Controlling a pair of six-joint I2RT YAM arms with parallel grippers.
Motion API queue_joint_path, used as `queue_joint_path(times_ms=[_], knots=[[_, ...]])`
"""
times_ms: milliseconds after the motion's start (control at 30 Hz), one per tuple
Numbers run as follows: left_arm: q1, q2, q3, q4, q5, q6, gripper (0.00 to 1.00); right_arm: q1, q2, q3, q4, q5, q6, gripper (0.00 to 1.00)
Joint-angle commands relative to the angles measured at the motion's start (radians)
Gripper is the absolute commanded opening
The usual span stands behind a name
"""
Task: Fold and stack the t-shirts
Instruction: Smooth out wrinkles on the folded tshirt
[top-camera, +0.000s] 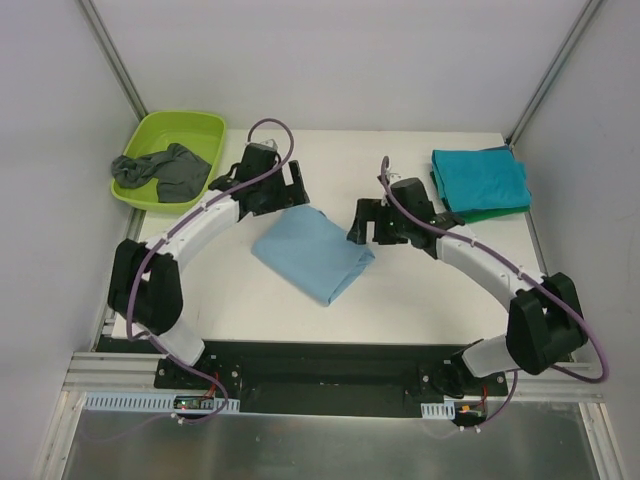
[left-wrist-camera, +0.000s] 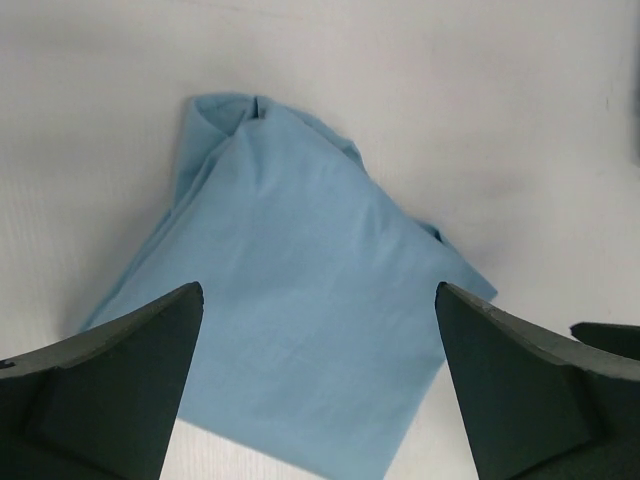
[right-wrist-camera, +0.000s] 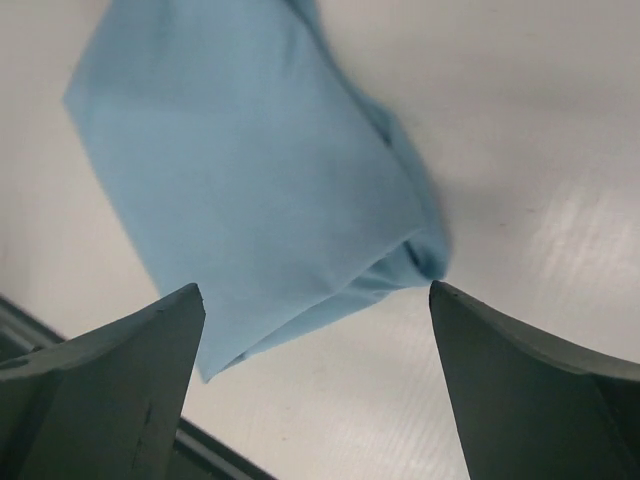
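A light blue t-shirt (top-camera: 312, 252) lies folded flat in the middle of the table; it also shows in the left wrist view (left-wrist-camera: 300, 330) and the right wrist view (right-wrist-camera: 250, 170). My left gripper (top-camera: 285, 192) is open and empty above its far left corner. My right gripper (top-camera: 368, 226) is open and empty beside its right corner. A folded teal t-shirt (top-camera: 480, 178) lies on a green one (top-camera: 490, 213) at the far right. A dark grey t-shirt (top-camera: 165, 170) lies crumpled in the tub.
The lime-green plastic tub (top-camera: 190, 125) stands at the far left corner. Grey walls and metal posts bound the table on three sides. A black rail (top-camera: 320, 365) runs along the near edge by the arm bases.
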Motion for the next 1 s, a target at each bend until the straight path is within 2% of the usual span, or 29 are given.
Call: queue_joint_path(times_ms=[0, 100, 233, 367, 467, 633, 767, 867, 967], knots=[[0.000, -0.093, -0.111, 0.056, 0.102, 0.000, 0.99, 0.090, -0.039, -0.055, 0.140, -0.118, 0.122, 0.96], [0.000, -0.052, -0.125, 0.062, 0.134, -0.030, 0.99, 0.157, 0.018, -0.039, 0.209, -0.078, 0.167, 0.96], [-0.002, 0.030, -0.130, 0.065, 0.162, -0.047, 0.99, 0.162, 0.128, -0.003, 0.212, -0.044, 0.195, 0.96], [0.000, 0.064, -0.177, 0.067, 0.144, -0.031, 0.99, 0.156, 0.217, 0.020, 0.142, 0.044, 0.139, 0.96], [0.000, 0.067, -0.229, 0.070, 0.147, -0.056, 0.99, 0.127, 0.285, 0.035, 0.137, 0.029, 0.104, 0.96], [-0.017, 0.016, -0.315, 0.079, 0.168, -0.102, 0.99, 0.090, 0.371, 0.132, 0.042, 0.123, 0.009, 0.96], [-0.100, -0.093, -0.424, 0.091, 0.178, -0.172, 0.99, 0.070, 0.334, 0.188, -0.014, 0.140, -0.087, 0.96], [-0.198, -0.186, -0.472, 0.093, 0.153, -0.211, 0.99, 0.071, 0.242, 0.201, -0.048, 0.218, -0.156, 0.96], [-0.224, -0.277, -0.490, 0.094, 0.125, -0.205, 0.99, 0.070, 0.129, 0.153, -0.045, 0.352, -0.155, 0.96]])
